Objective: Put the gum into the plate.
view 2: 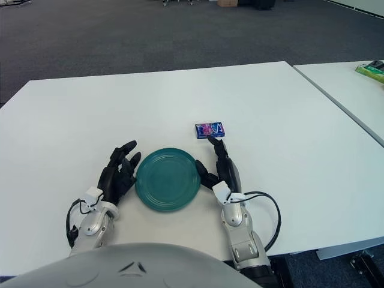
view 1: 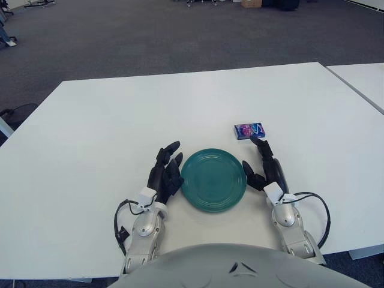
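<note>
The small blue and purple cardboard gum pack (view 1: pixel 249 130) lies flat just ahead of the fingertips of the right hand (view 1: pixel 267 168), whose fingers are spread and hold nothing. It looks light, stiff and a little slippery; I would pinch its two long edges. Its long axis runs left-right. The round teal plastic plate (view 1: pixel 213 180) sits between this hand and the left hand (view 1: pixel 166 171), which is also open and empty.

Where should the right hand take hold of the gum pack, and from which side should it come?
Probably across its short width, from above: the gum pack lies flat on the table, its long side running left-right, just beyond the right hand.
</note>
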Controlling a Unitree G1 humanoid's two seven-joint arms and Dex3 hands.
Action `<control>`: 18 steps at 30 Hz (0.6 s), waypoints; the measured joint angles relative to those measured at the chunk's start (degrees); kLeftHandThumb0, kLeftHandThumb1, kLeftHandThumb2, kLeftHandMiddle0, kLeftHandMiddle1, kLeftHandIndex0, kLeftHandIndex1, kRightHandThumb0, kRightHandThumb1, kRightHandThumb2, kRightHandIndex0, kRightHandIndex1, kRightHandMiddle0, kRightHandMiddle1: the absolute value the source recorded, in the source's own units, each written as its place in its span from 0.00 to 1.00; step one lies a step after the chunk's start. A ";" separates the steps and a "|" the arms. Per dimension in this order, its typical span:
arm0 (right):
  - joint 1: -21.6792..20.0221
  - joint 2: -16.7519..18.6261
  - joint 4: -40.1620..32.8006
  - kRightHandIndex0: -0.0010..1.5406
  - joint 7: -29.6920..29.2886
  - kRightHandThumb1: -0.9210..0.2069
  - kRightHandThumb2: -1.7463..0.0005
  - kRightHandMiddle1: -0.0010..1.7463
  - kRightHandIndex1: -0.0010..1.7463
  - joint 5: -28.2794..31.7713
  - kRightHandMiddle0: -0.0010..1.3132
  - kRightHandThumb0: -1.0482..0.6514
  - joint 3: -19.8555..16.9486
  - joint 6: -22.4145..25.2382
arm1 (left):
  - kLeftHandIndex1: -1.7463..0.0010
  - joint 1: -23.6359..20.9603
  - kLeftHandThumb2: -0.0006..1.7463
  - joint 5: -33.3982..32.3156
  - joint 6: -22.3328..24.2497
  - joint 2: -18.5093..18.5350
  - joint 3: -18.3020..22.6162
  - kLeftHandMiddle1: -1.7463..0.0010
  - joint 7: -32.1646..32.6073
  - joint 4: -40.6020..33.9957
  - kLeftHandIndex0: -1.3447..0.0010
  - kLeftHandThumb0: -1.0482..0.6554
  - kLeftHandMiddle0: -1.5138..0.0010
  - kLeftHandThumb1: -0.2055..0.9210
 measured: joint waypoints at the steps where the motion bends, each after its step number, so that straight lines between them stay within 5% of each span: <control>1: 0.00 0.00 -0.02 0.22 0.07 0.00 0.57 0.36 0.00 0.00 0.00 0.12 -0.02 0.01 | 0.56 0.01 0.55 0.01 0.04 -0.01 -0.01 1.00 0.01 -0.04 0.84 0.11 0.61 1.00; 12: -0.13 -0.66 -1.98 0.22 1.94 0.00 0.55 0.36 0.00 -0.01 0.00 0.10 -1.21 1.94 | 0.56 0.04 0.54 0.06 0.32 -0.13 -0.71 0.99 0.20 -0.21 0.83 0.11 0.59 1.00; 18: -3.91 -5.02 -6.23 0.20 2.79 0.00 0.57 0.38 0.00 -5.58 0.02 0.13 -4.11 6.21 | 0.56 -0.33 0.55 0.06 0.20 -0.09 -0.80 0.99 0.42 0.11 0.83 0.11 0.60 1.00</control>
